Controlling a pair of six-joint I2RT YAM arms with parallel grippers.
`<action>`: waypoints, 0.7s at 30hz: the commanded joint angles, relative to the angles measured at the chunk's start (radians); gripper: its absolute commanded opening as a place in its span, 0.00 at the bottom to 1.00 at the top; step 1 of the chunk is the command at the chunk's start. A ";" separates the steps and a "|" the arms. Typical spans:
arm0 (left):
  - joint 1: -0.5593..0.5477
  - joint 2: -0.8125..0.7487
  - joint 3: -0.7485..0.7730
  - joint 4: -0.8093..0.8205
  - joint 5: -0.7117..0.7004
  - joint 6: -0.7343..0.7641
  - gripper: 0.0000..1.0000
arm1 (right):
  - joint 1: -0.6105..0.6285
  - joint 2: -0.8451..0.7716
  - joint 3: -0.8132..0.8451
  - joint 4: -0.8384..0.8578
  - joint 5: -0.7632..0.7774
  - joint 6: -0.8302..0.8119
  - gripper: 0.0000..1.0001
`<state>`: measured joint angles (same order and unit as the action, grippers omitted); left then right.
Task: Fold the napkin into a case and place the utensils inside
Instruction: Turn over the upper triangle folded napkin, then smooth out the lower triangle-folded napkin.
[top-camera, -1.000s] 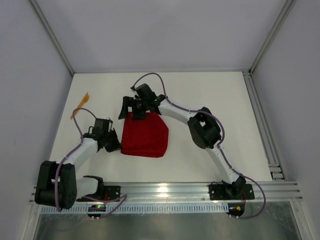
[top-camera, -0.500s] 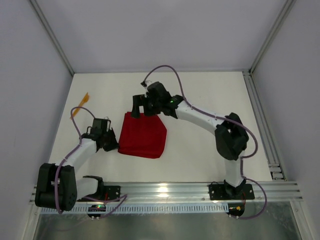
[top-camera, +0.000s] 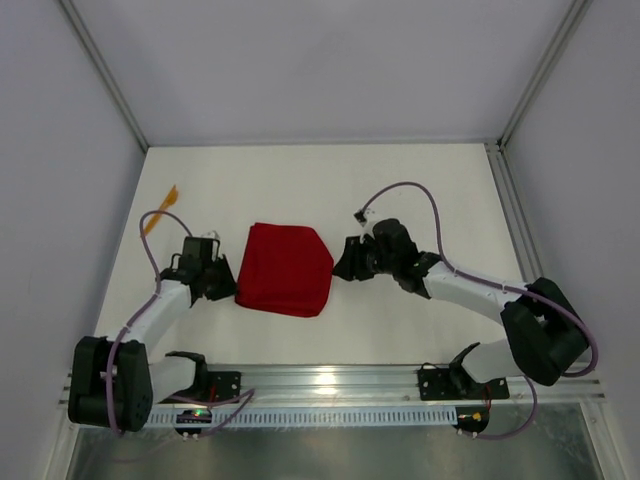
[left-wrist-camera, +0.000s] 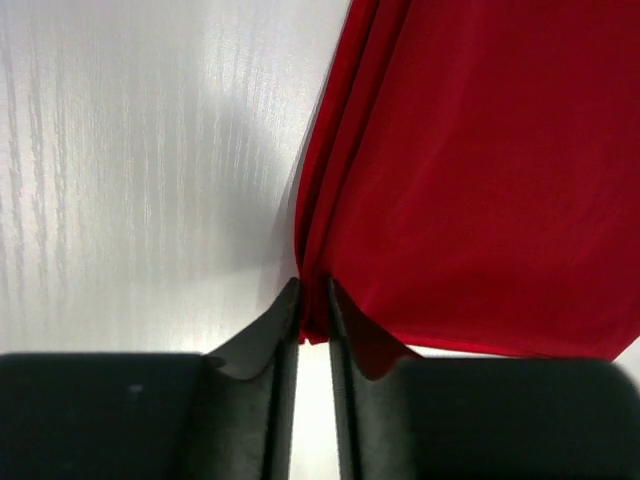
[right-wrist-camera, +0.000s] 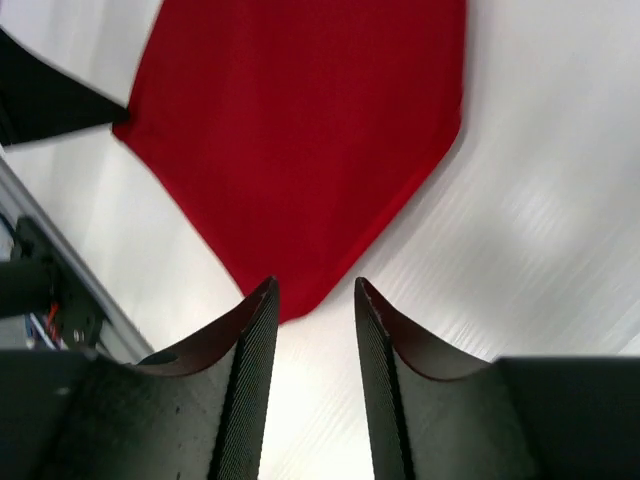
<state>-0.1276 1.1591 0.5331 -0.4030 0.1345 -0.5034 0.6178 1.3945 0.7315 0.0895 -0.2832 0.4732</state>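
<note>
The red napkin (top-camera: 285, 270) lies folded flat on the white table, left of centre. My left gripper (top-camera: 232, 285) is at its left edge. In the left wrist view, the left gripper (left-wrist-camera: 312, 287) is slightly open at the bunched near-left corner of the napkin (left-wrist-camera: 480, 170), with cloth at its tips. My right gripper (top-camera: 343, 264) sits just off the napkin's right side. In the right wrist view the right gripper (right-wrist-camera: 315, 287) is open with nothing in it, and a corner of the napkin (right-wrist-camera: 300, 130) lies just ahead of it. An orange utensil lies at the table's far left.
Grey walls with metal frame posts (top-camera: 105, 85) close in the table on three sides. A metal rail (top-camera: 340, 380) carrying both arm bases runs along the near edge. A slotted track (top-camera: 528, 250) lines the right edge.
My right arm swung from the napkin's far edge round to its right side and rose, and its jaws narrowed. The left gripper stayed on the left edge.
</note>
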 joint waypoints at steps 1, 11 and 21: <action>0.006 -0.048 0.037 -0.020 -0.024 0.068 0.23 | 0.060 -0.098 -0.062 0.024 0.044 0.024 0.39; -0.013 -0.133 0.168 -0.027 0.195 0.303 0.39 | 0.098 -0.089 -0.187 0.059 -0.005 0.084 0.63; -0.353 -0.219 0.042 -0.171 0.191 1.333 0.85 | 0.109 0.072 -0.192 0.234 -0.063 0.162 0.62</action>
<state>-0.4850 0.9543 0.6106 -0.5350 0.3199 0.4973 0.7242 1.4429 0.5327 0.1917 -0.3000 0.6022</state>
